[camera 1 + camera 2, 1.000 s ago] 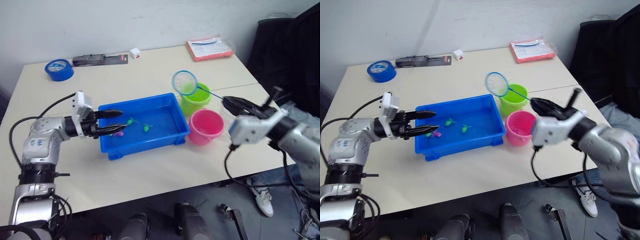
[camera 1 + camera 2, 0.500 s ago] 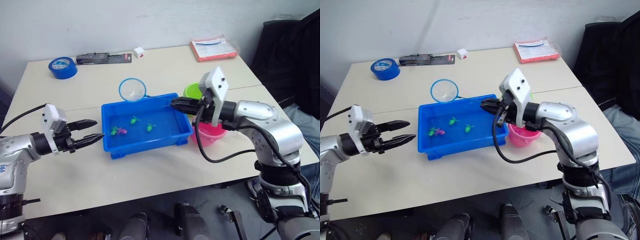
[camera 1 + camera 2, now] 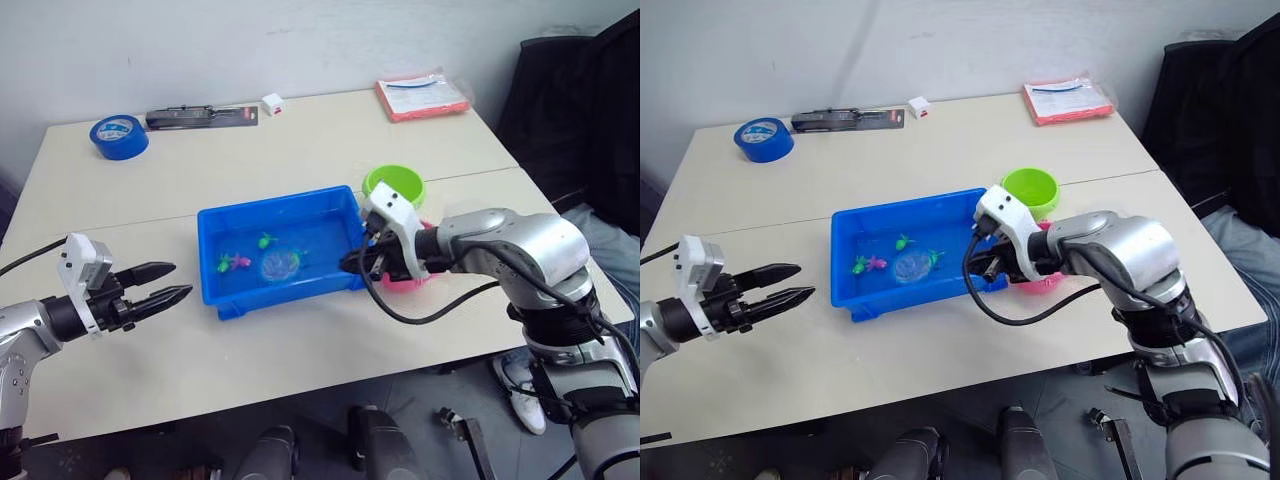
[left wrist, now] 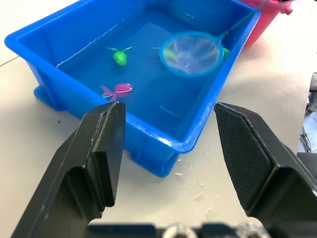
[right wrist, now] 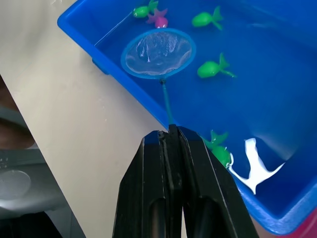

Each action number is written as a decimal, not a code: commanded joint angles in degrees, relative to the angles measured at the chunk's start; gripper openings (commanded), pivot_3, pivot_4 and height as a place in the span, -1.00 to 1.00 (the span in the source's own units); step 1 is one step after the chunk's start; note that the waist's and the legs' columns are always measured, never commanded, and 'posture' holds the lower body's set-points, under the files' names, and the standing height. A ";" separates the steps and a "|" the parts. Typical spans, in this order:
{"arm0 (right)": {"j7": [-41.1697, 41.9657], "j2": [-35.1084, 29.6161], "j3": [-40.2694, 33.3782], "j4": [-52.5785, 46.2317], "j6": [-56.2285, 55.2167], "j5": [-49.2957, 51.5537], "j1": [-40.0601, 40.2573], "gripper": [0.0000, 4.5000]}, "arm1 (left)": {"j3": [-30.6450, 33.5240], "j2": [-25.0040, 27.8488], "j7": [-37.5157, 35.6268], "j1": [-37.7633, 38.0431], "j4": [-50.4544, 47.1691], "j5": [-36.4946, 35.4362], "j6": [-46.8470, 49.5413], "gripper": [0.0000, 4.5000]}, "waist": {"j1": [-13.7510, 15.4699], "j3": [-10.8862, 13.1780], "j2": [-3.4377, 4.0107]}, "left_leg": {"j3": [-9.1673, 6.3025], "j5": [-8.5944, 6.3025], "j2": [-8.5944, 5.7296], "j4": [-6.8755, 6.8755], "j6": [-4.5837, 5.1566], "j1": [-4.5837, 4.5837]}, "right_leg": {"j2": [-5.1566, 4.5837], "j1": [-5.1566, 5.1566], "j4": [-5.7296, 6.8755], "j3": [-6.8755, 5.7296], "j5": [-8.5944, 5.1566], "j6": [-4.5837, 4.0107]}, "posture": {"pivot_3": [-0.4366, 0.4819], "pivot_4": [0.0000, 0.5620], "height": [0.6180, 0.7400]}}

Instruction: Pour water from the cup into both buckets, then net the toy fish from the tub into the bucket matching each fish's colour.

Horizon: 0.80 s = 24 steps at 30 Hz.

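The blue tub [image 3: 215, 222] holds water and several toy fish: a pink one [image 3: 238, 263] and green ones [image 3: 266, 240] [image 5: 214, 69]. The net [image 3: 275, 266], a blue hoop with pale mesh, is down in the tub among them. My right gripper [image 3: 352, 264] is shut on its thin handle at the tub's right rim. The lime green bucket [image 3: 394, 186] stands behind that gripper. The pink bucket [image 4: 262, 17] is mostly hidden by it. My left gripper [image 3: 178, 281] is open over the table, left of the tub. The cup is out of view.
At the table's back lie a blue tape roll [image 3: 118, 136], a black packaged tool [image 3: 200, 116], a small white block [image 3: 271, 102] and a pink packet [image 3: 423, 95]. A dark chair with black cloth [image 3: 585, 100] stands at the right.
My right gripper carried the net from above the green bucket leftwards over the tub and lowered it into the water. My left gripper drew back from the tub's left rim.
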 commanded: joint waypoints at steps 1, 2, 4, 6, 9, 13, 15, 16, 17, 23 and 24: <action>-0.61 1.67 2.36 1.01 -0.38 -1.00 -3.23 -0.65 | 0.88 0.28 0.77 -0.29 -0.60 -0.91 -0.29 0.38 | -0.15 0.00 0.00 | 0.01 0.00 0.01 0.00 0.00 0.01 | 0.01 0.00 0.00 0.00 0.00 0.00 | -0.05 -0.47 1.00; -0.86 2.40 2.87 1.77 -0.63 -1.27 -3.84 -0.65 | 0.65 0.39 0.91 -0.26 -0.45 -0.72 -0.31 0.38 | -0.14 0.00 0.00 | 0.01 0.00 0.02 -0.01 -0.01 0.01 | 0.02 -0.02 0.00 0.00 0.00 0.00 | -0.05 -0.47 1.00; -1.17 4.39 4.48 3.77 -0.98 -1.93 -5.63 -0.65 | 0.69 0.43 1.93 -0.20 -0.25 -0.64 0.47 0.38 | -0.11 0.00 0.01 | 0.01 -0.01 0.03 -0.02 -0.02 0.01 | 0.03 -0.04 0.01 -0.01 0.00 0.00 | -0.05 -0.47 1.00; -1.25 5.35 5.45 4.99 -1.03 -2.23 -6.65 -0.65 | 0.64 0.61 2.49 -0.14 -0.12 -0.52 0.84 0.38 | -0.07 0.00 0.01 | 0.01 -0.01 0.03 -0.03 -0.02 0.01 | 0.03 -0.04 0.03 -0.01 0.00 0.00 | -0.05 -0.47 1.00; -1.49 7.02 7.89 7.24 -1.37 -3.43 -8.49 -0.65 | 0.74 1.18 3.37 -0.23 0.34 -0.30 1.85 0.38 | -0.06 0.00 0.01 | 0.00 -0.01 0.00 -0.03 -0.01 0.00 | 0.02 -0.02 0.05 -0.01 0.00 0.00 | -0.05 -0.47 1.00; -1.35 8.79 10.09 10.46 -1.29 -4.83 -10.64 -0.65 | 0.72 1.88 4.13 -0.63 0.72 -0.30 2.95 0.38 | -0.16 0.01 0.02 | -0.01 -0.01 0.01 -0.05 -0.01 0.00 | 0.02 -0.03 0.06 -0.03 0.00 -0.01 | -0.05 -0.47 1.00; -1.02 9.47 11.28 12.28 -0.94 -5.36 -11.76 -0.65 | 0.84 2.15 4.44 -0.68 0.90 -0.38 3.45 0.38 | -0.17 0.01 0.02 | -0.01 -0.01 0.01 -0.05 -0.01 0.00 | 0.03 -0.04 0.06 -0.03 0.00 -0.01 | -0.05 -0.47 1.00; -1.04 10.01 11.69 13.37 -0.78 -5.69 -12.27 -0.65 | 0.97 2.25 4.50 -0.61 0.95 -0.46 3.63 0.38 | -0.20 0.01 0.02 | -0.01 -0.01 0.01 -0.05 -0.01 0.00 | 0.03 -0.04 0.06 -0.04 0.00 -0.01 | -0.05 -0.47 1.00; -1.08 10.51 12.01 14.38 -0.75 -5.99 -12.70 -0.65 | 1.08 2.33 4.61 -0.54 0.96 -0.55 3.80 0.38 | -0.24 0.01 0.03 | -0.01 -0.01 0.01 -0.05 -0.01 0.00 | 0.03 -0.04 0.06 -0.04 0.00 -0.01 | -0.05 -0.47 1.00; -2.75 15.48 11.95 21.87 -2.36 -8.78 -14.36 -0.65 | 1.78 2.17 5.02 0.37 -0.01 -0.73 4.32 0.38 | -0.35 0.02 0.03 | -0.01 -0.01 0.02 -0.09 -0.02 0.00 | 0.04 -0.06 0.09 -0.05 0.00 -0.01 | -0.05 -0.47 1.00; -3.13 16.39 11.63 23.06 -2.90 -9.28 -14.56 -0.65 | 1.89 2.18 5.08 0.49 -0.13 -0.76 4.33 0.38 | -0.36 0.02 0.03 | -0.01 -0.01 0.02 -0.09 -0.02 0.00 | 0.04 -0.06 0.09 -0.05 0.01 -0.01 | -0.05 -0.47 1.00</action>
